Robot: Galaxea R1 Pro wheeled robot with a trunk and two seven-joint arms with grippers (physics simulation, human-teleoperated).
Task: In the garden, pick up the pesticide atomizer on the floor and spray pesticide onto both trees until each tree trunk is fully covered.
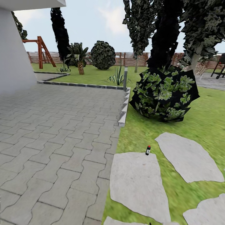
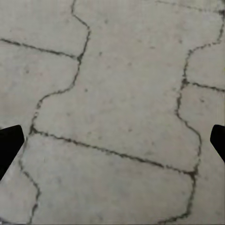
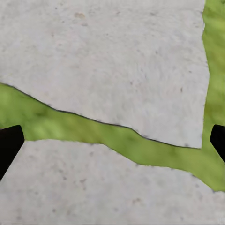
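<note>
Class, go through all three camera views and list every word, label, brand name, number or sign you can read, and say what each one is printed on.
There is no readable text in any view.
The small dark bottle with a red cap, standing at the far edge of a stepping stone, has a white label too small to read.
The patio paving and the stones and grass under the right gripper carry no markings.

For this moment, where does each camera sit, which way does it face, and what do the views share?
Head view: on the head, facing forward and down over the paved patio, stepping stones and atomizer.
Left wrist view: looks along the left gripper at pavers.
Right wrist view: looks along the right gripper at stone and grass.
Shared: both wrist views show dark fingertips at opposite edges.
</note>
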